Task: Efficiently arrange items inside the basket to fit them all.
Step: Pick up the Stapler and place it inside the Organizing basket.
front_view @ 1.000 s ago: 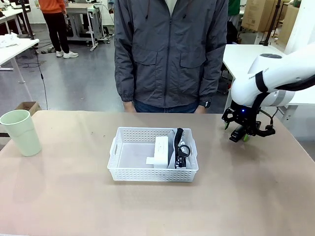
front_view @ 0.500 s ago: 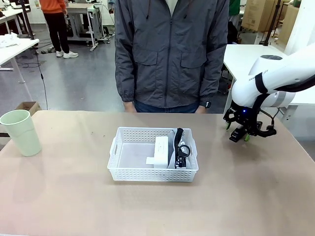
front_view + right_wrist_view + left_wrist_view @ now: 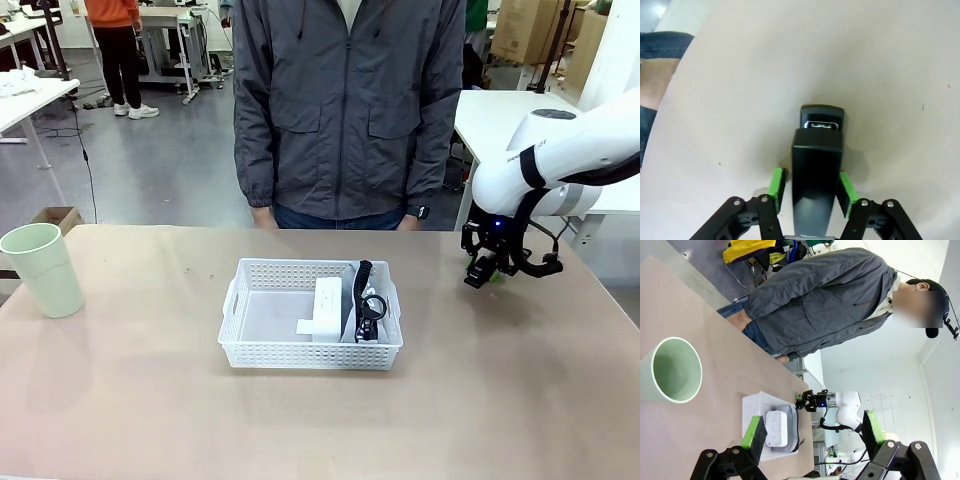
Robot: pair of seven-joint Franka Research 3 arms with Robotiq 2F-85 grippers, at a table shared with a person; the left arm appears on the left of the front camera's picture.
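Right gripper (image 3: pixel 487 272): low over the table's (image 3: pixel 150 400) right side, tilted down, pads clamped on the stapler (image 3: pixel 817 160).
Left gripper (image 3: pixel 813 427): raised above the table, fingers spread wide, empty.
Basket (image 3: pixel 300 356): mid-table; box (image 3: pixel 328 305) touching pouch (image 3: pixel 366 300), pouch against right wall.
Cup (image 3: pixel 42 268): upright, far left, outside basket.

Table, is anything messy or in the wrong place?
Nothing is spilled or broken. The pale green cup stands upright near the left edge of the table, far outside the basket. The black stapler is outside too, clamped in the jaws of the right gripper. The white box and grey pouch crowd the basket's right side.
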